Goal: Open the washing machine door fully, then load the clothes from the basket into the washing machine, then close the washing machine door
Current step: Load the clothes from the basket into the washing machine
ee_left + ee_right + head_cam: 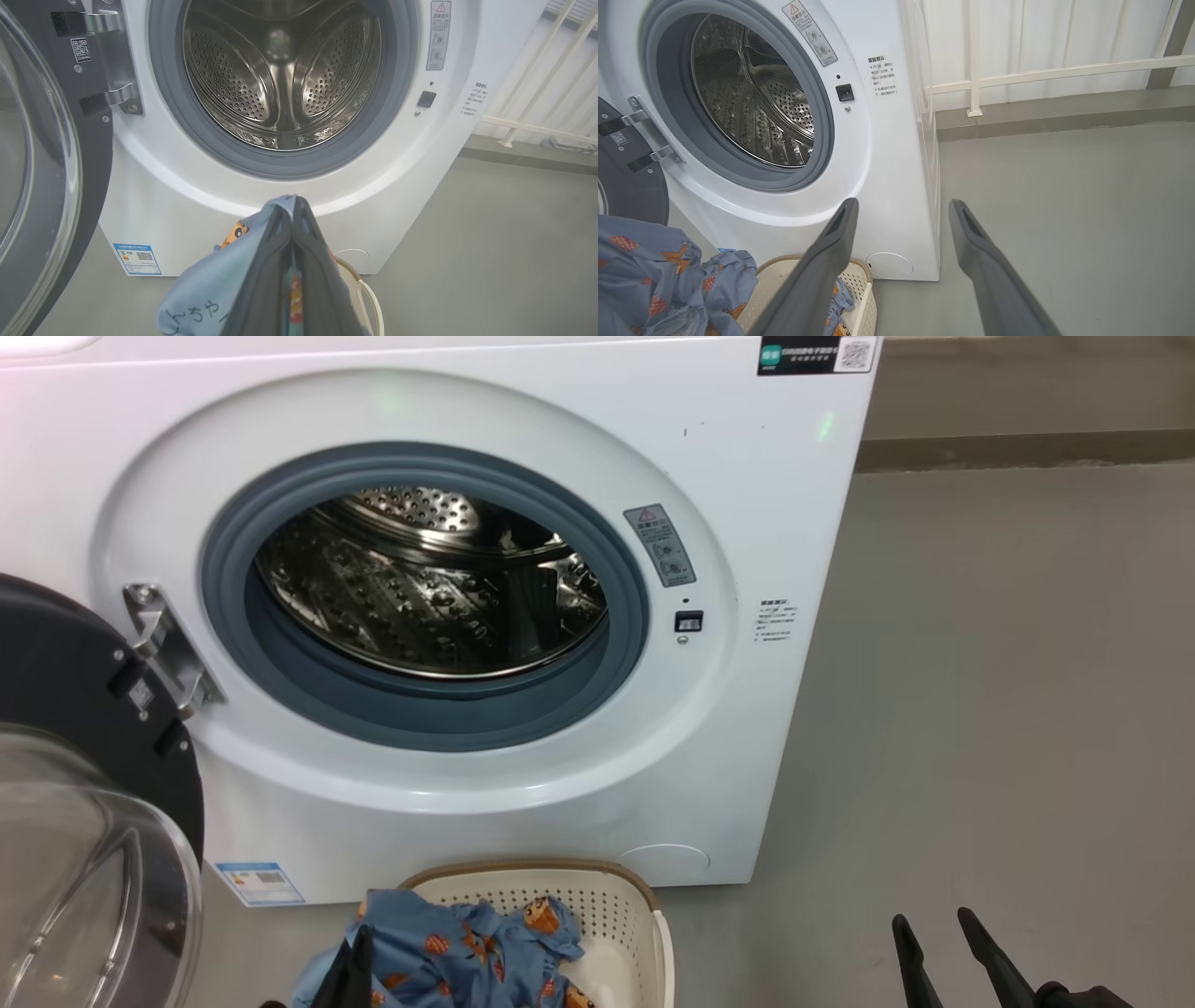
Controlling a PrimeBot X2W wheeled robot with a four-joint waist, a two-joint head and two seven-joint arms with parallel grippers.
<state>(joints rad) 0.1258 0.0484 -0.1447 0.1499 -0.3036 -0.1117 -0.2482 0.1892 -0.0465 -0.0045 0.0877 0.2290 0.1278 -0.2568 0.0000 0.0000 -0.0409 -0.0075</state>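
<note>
Door at far left: the large round washing machine door [65, 663], a glossy black rim around a bulging clear glass window, stands swung wide open on its metal hinge [163, 649], to the left of the left tool [294, 210]. The left tool's two long dark fingers are pressed together, clamped on the light blue fabric clothes [467, 943] printed with small orange-brown figures. The cloth hangs from both fingertips. Just right of and below this tool, the small cream-white perforated plastic basket [616, 905] with a brown rim sits on the grey floor [1027, 709], with part of the clothes lying in it. Ahead of the left tool's tips and higher up is the big white boxy washing machine [766, 523], its grey rubber gasket [280, 691] ringing the perforated steel drum [420, 597]. Well to the right, the right tool [934, 922] hangs with its fingers spread apart over the floor, near the washer's right corner.
</note>
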